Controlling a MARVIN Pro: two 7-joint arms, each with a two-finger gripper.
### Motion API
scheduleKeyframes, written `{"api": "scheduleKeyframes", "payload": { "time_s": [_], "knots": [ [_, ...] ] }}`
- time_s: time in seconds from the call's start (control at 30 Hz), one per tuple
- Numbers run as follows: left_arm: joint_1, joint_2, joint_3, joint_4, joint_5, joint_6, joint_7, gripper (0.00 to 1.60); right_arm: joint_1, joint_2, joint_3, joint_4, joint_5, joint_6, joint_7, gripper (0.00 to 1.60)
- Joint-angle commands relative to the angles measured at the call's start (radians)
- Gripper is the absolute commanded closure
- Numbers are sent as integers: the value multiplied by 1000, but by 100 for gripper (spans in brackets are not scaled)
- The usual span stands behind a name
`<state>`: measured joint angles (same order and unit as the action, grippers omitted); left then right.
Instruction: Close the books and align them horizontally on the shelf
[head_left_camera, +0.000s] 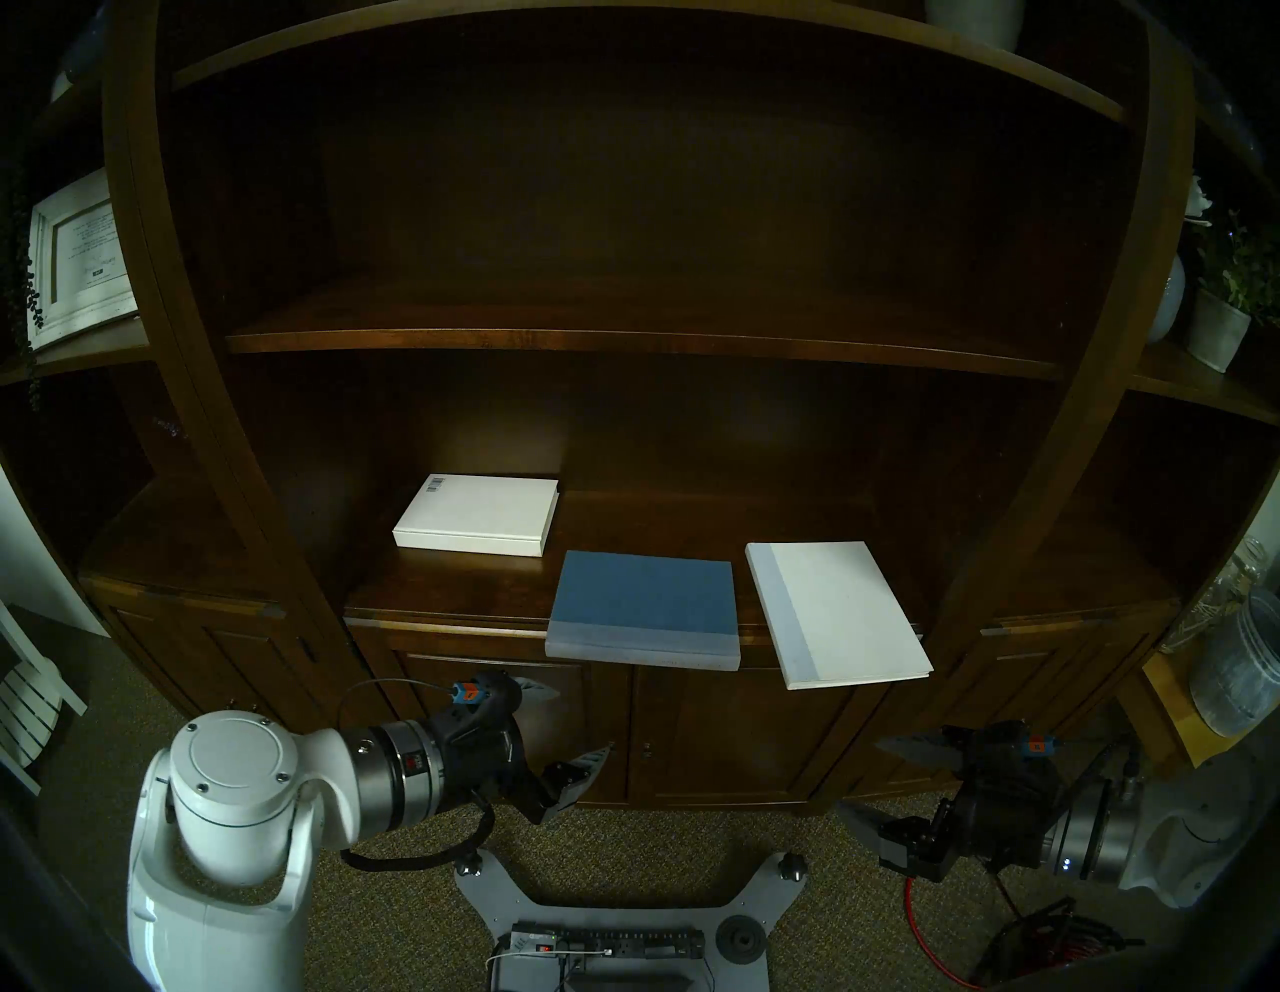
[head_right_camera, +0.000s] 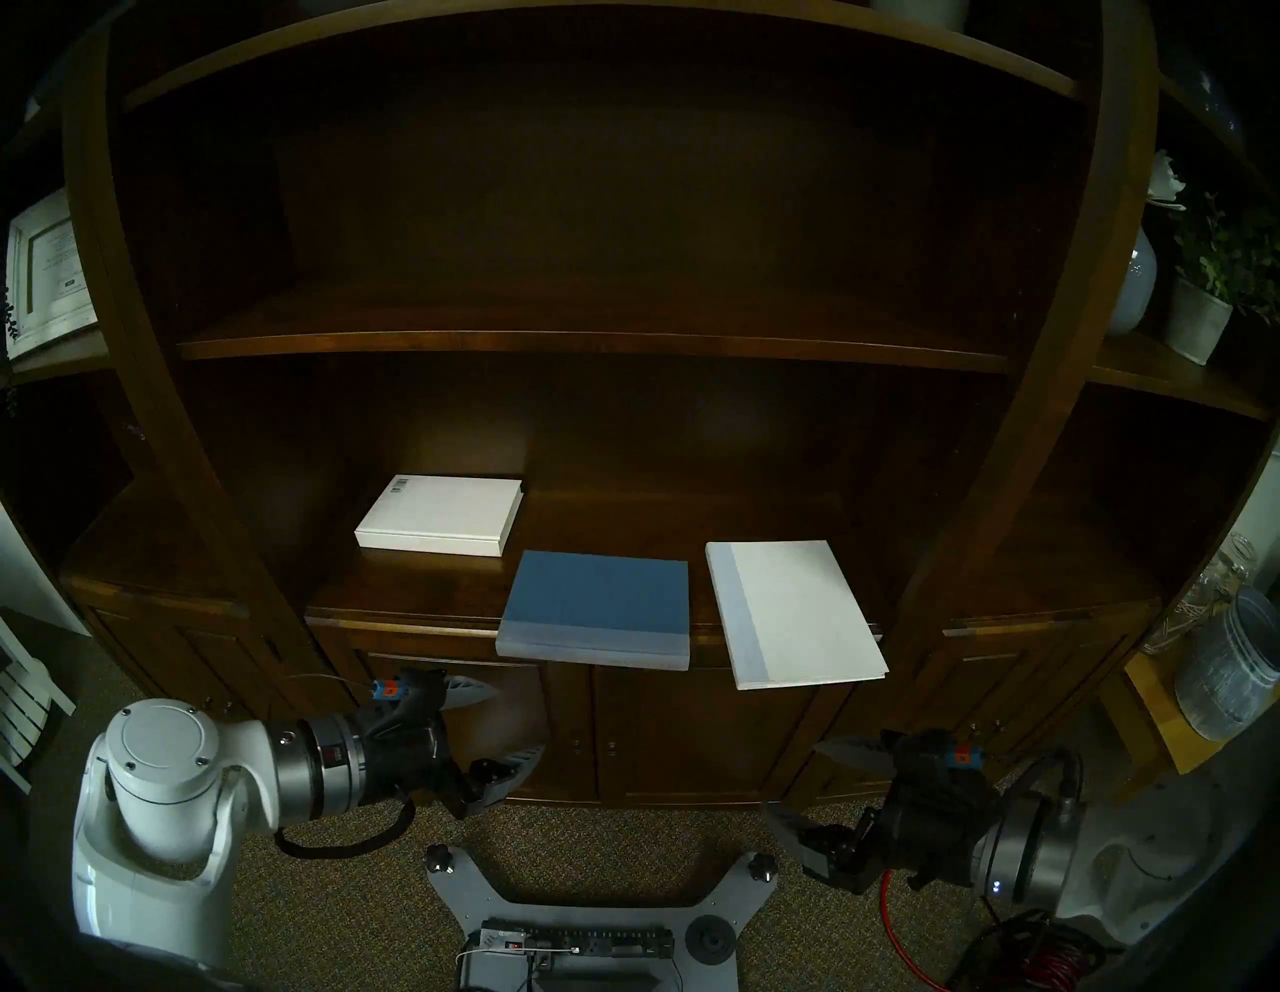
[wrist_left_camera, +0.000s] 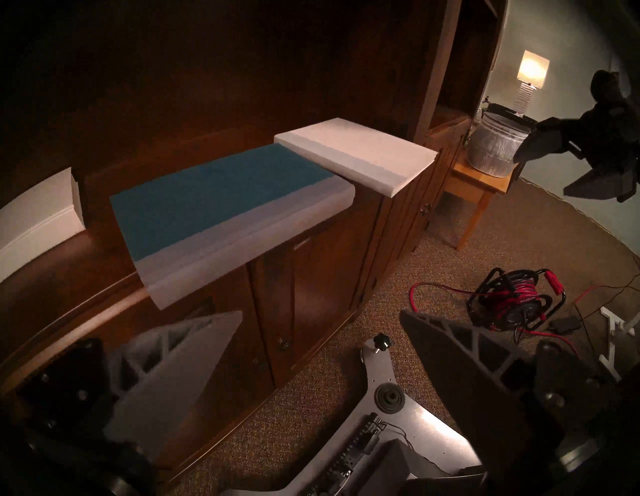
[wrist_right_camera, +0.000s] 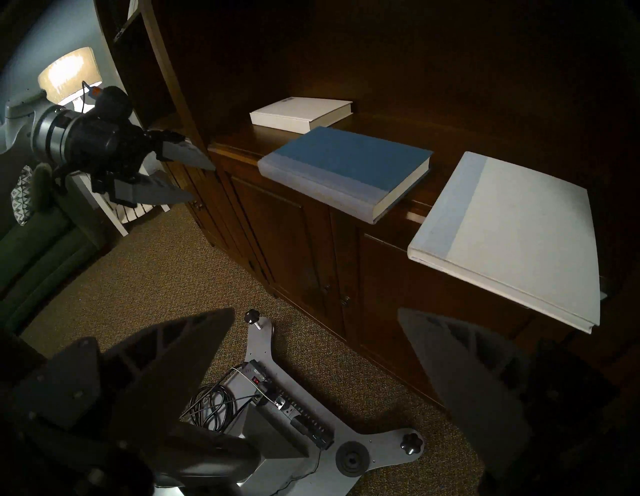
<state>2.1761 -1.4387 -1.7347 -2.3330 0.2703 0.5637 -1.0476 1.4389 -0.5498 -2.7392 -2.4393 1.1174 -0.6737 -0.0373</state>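
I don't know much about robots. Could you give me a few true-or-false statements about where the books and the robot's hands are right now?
1. All three books lie shut on the shelf. True.
2. The left hand holds the blue book. False: it is open, below the shelf, holding nothing.
3. The blue book sticks out over the shelf's front edge. True.
4. The barcode book lies on the blue book. False: it lies apart, further back and left.
5. The right hand is shut. False: it is open.

Shelf (head_left_camera: 450, 589) bare front-left; blue book (head_left_camera: 644, 606), white book (head_left_camera: 834, 609) overhang front edge
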Motion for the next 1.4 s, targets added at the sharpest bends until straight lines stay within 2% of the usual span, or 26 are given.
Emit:
{"api": "scheduleKeyframes", "payload": {
  "time_s": [0.0,0.23,0.6,0.97,1.03,1.13,1.17,1.27,1.33,1.37],
  "knots": [
    [-105,-46,151,36,65,6,77,0,17,-7,0,-4,-9,-33,2,0],
    [-174,-90,233,83,134,12,171,0,20,-10,-8,-4,-13,-42,4,0],
    [-283,-92,330,176,191,64,298,0,26,-15,-20,-4,-20,-59,7,0],
    [-378,-103,371,265,202,119,373,0,31,-18,-30,-4,-26,-72,8,0],
    [-427,-113,379,292,203,141,374,0,31,-19,-32,-4,-27,-73,9,0],
    [-415,-111,377,281,197,141,385,0,32,-19,-33,-4,-28,-75,9,0],
    [-450,-117,385,304,196,159,389,0,33,-20,-35,-4,-29,-76,9,0],
    [-445,-116,385,302,188,164,401,0,34,-20,-37,-4,-30,-77,9,0],
    [-488,-123,393,332,186,185,404,0,35,-20,-38,-4,-31,-79,9,0],
    [-461,-118,388,316,181,178,413,0,35,-20,-39,-4,-31,-79,9,0]
  ]
}}
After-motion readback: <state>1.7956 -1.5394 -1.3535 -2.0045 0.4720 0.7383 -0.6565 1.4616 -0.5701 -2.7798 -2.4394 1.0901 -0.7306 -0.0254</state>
